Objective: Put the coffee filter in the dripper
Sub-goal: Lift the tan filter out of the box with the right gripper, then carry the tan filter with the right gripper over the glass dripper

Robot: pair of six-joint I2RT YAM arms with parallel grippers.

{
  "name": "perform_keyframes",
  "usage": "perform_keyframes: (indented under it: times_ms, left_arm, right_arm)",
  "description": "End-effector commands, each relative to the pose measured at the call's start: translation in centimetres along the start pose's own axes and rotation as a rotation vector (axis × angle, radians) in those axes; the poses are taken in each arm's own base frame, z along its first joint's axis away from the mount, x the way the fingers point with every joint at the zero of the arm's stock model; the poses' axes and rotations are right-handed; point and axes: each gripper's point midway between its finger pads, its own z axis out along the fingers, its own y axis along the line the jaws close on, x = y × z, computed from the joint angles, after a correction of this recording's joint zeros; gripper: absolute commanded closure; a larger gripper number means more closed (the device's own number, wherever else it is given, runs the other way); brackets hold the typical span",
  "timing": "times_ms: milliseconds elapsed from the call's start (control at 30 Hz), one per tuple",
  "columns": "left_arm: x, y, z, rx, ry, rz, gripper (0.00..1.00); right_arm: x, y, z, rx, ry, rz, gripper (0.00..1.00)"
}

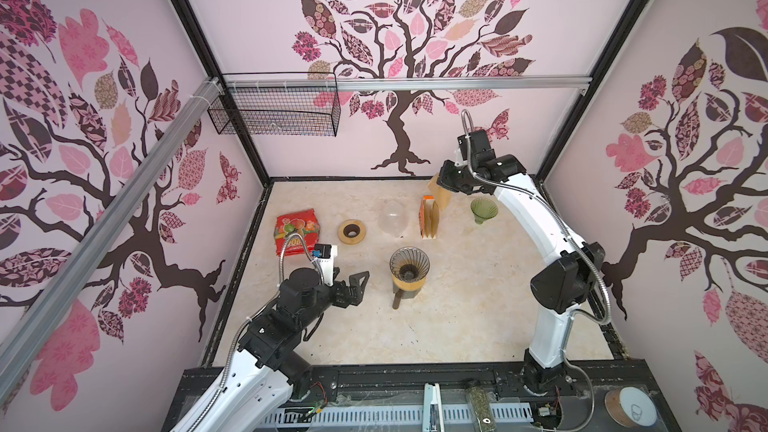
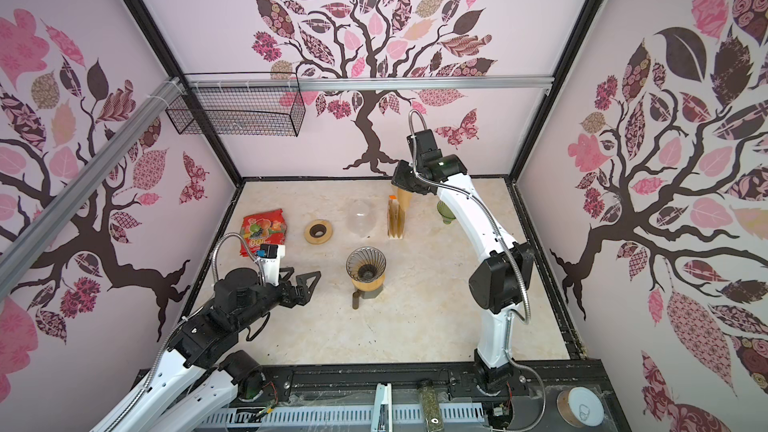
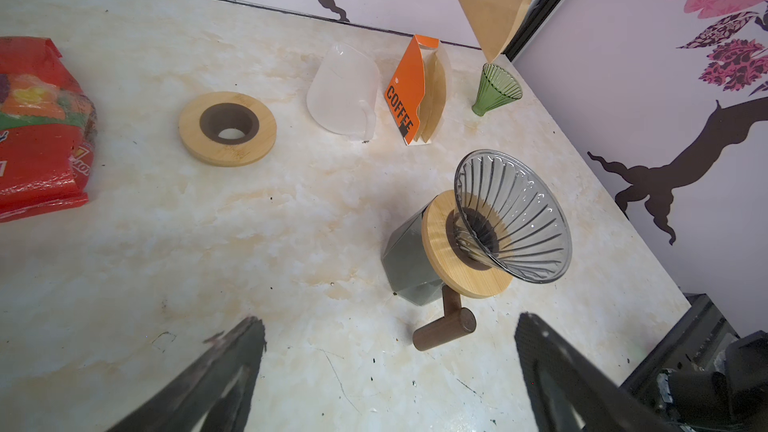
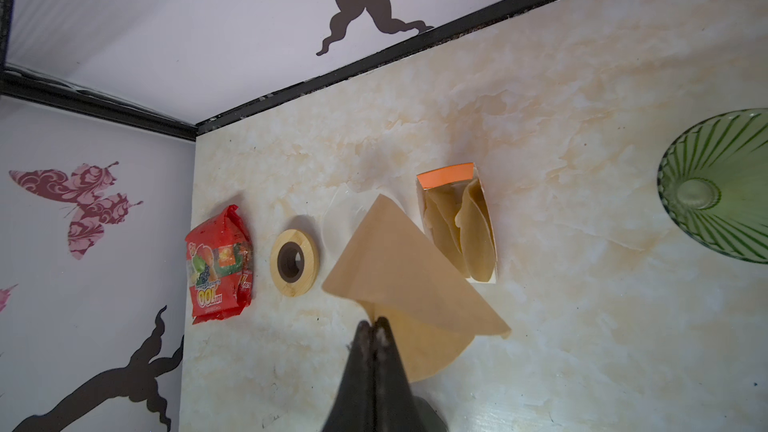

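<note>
A brown paper coffee filter [image 4: 407, 284] hangs in the air from my right gripper [image 4: 374, 322], which is shut on its edge. In both top views the filter [image 1: 441, 195] [image 2: 405, 198] hangs at the back of the table, above the orange filter box. The dripper [image 1: 409, 263] [image 2: 365, 261] [image 3: 515, 218], a smoked ribbed glass cone on a wooden collar over a grey carafe, stands mid-table with nothing in it. My left gripper [image 3: 390, 322] [image 1: 351, 277] is open and holds nothing. It hovers just left of the dripper, by the carafe's wooden handle [image 3: 444, 328].
An orange box of filters [image 1: 429, 218], a green ribbed glass cone [image 1: 484, 209], a clear plastic cone [image 1: 392, 220], a wooden ring [image 1: 352, 231] and a red snack bag [image 1: 296, 232] lie along the back. A wire basket [image 1: 274, 108] hangs on the wall.
</note>
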Motion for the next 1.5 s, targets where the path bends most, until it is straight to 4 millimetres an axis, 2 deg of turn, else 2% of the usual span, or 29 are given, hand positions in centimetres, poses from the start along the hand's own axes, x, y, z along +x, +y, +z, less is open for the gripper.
perform_keyframes:
  times_ms: [0,167,367,567,700,900,1067,1467]
  left_arm:
    - [0.2,0.2,0.3,0.003,-0.005,-0.01,0.03]
    - [0.2,0.1,0.2,0.008,-0.006,-0.011,0.03]
    - [0.2,0.1,0.2,0.008,-0.006,-0.012,0.03]
    - [0.1,0.1,0.2,0.006,-0.009,-0.012,0.03]
    - [0.0,0.1,0.0,0.005,-0.015,-0.011,0.03]
    - [0.0,0.1,-0.1,0.007,-0.017,-0.012,0.03]
    - [0.0,0.1,-0.2,0.006,-0.022,-0.01,0.03]
    - [-0.1,0.1,-0.3,0.008,-0.025,-0.01,0.03]
  right_arm:
    - [-0.6,2.8,-5.4,-0.083,-0.038,-0.038,1.0]
    - [0.7,4.0,-8.1,-0.119,-0.013,-0.068,1.0]
    - [3.8,6.0,-11.1,-0.155,0.048,-0.123,1.0]
    - [8.5,8.0,-13.4,-0.175,0.144,-0.195,1.0]
    - [11.5,8.2,-14.0,-0.167,0.206,-0.225,1.0]
    - [15.0,6.8,-13.5,-0.116,0.283,-0.268,1.0]
    - [16.9,5.5,-12.5,-0.085,0.333,-0.288,1.0]
    - [20.6,5.5,-9.6,-0.024,0.408,-0.394,1.0]
